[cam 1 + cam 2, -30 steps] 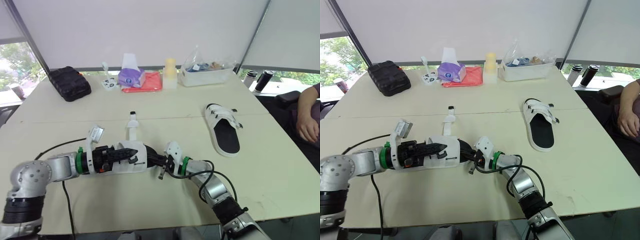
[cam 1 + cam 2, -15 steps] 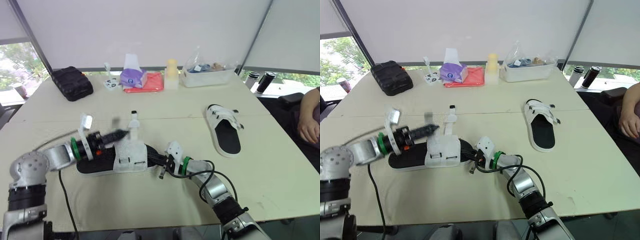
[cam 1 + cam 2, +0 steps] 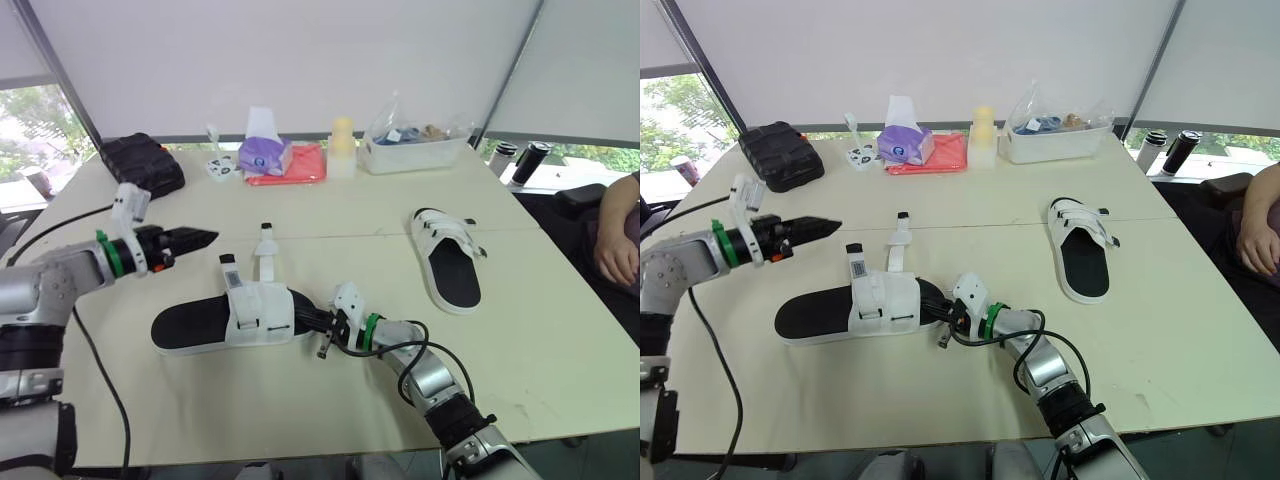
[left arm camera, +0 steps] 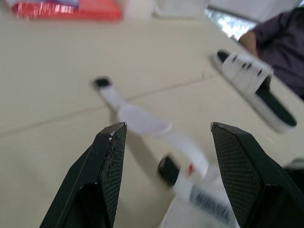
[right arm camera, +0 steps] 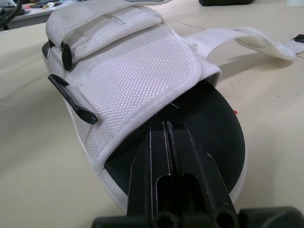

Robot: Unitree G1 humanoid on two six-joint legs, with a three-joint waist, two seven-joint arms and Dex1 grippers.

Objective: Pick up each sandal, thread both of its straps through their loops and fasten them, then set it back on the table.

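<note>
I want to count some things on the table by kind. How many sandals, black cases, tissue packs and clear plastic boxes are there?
Sandals: 2, a near one and a far one on the right
Black case: 1
Tissue pack: 1
Clear plastic box: 1
Total: 5

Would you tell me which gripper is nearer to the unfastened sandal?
Right. The right gripper touches the toe end of the unfastened sandal; the left gripper hovers apart, to its left.
</note>
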